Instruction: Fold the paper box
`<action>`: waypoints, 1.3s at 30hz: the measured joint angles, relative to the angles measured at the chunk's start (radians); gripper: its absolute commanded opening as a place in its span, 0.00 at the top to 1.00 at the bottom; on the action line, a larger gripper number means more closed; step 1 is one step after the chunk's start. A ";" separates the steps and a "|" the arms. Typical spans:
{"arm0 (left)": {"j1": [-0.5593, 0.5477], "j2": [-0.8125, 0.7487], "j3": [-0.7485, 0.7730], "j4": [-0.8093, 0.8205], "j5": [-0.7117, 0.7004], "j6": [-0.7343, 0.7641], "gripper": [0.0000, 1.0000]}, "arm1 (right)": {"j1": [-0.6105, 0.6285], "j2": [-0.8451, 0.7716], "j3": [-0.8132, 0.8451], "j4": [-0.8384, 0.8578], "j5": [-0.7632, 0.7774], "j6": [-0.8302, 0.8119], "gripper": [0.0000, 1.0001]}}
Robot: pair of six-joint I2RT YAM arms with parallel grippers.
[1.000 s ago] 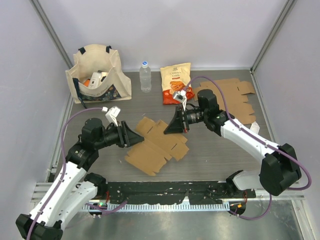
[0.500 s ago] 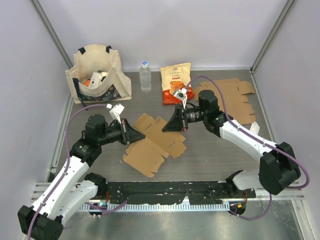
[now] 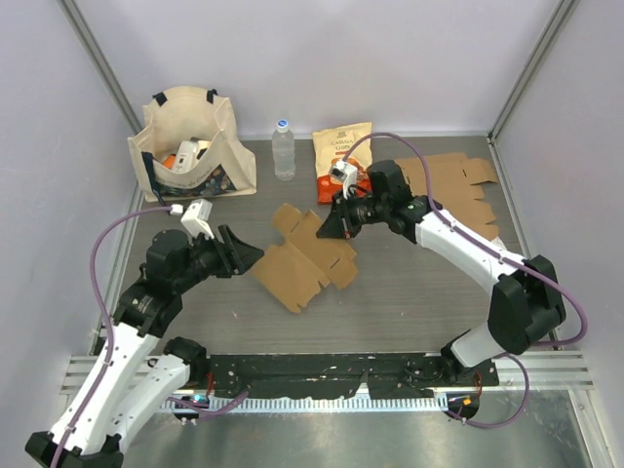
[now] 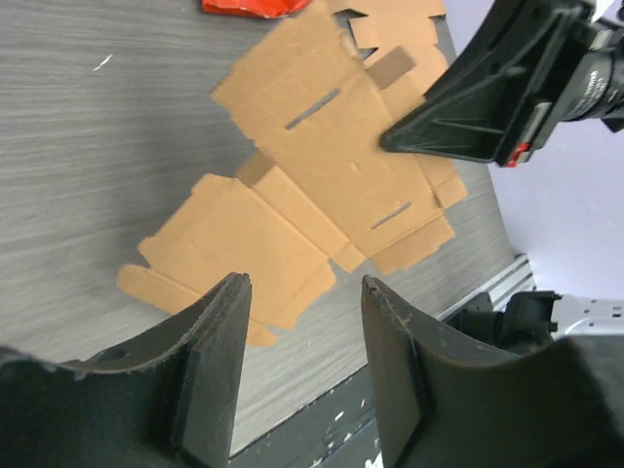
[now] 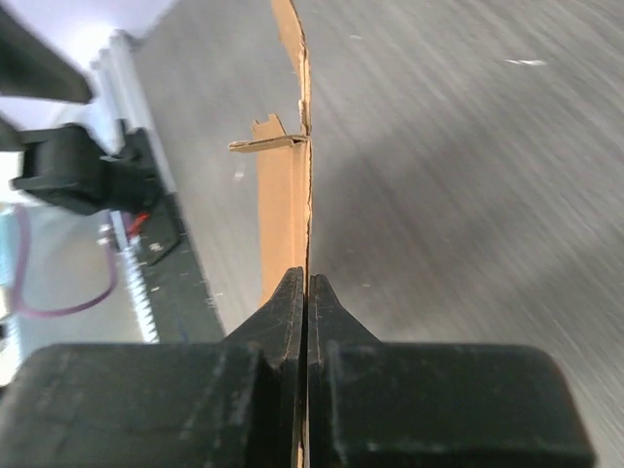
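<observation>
Paper box [image 3: 304, 261], a flat unfolded cut-out of brown cardboard, is held up by the right claw above the middle of the grey table [image 3: 409, 292] between the two arms.

From overhead much is hard to read. The cloth tote bag [image 3: 190, 146] at far left hides most of its contents; only orange and white bits show. The left claw [image 3: 252, 255] is a dark shape just beside the box's left edge, and neither its gap nor any contact can be judged there. The right claw [image 3: 324, 229] covers the box's upper edge, and at far right the arm crosses part of a second cardboard sheet [image 3: 468, 185].

The left wrist view settles the left claw [image 4: 307, 292]: its fingers [image 4: 219, 361] stand well apart with nothing between them, above the table. It also shows two narrow slots and several small tabs in the box [image 4: 302, 185], the right claw [image 4: 409, 136] meeting the box's far side, and a cut-off red corner of the snack bag [image 3: 343, 154]. The right wrist view shows the box [image 5: 288, 195] only edge-on as a thin strip, its flaps unreadable and the background blurred, but the right claw [image 5: 305, 283] is pinched tight on that edge.

The cardboard is matte, the tabletop streaked like wood grain, the bottle [image 3: 283, 148] clear plastic with a blue cap, the snack bag glossy orange and cream
</observation>
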 measured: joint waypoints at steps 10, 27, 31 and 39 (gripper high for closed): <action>-0.224 0.267 -0.223 0.478 -0.201 -0.056 0.42 | 0.139 0.148 0.098 -0.274 0.481 -0.229 0.99; -0.283 0.634 -0.143 0.811 -0.245 0.121 0.61 | 0.142 0.238 0.141 -0.369 0.454 -0.394 0.99; -0.288 0.675 -0.142 0.839 -0.229 0.143 0.63 | 0.142 0.238 0.142 -0.377 0.426 -0.398 0.99; -0.320 0.712 -0.127 0.835 -0.248 0.188 0.75 | 0.140 0.240 0.143 -0.380 0.395 -0.402 0.99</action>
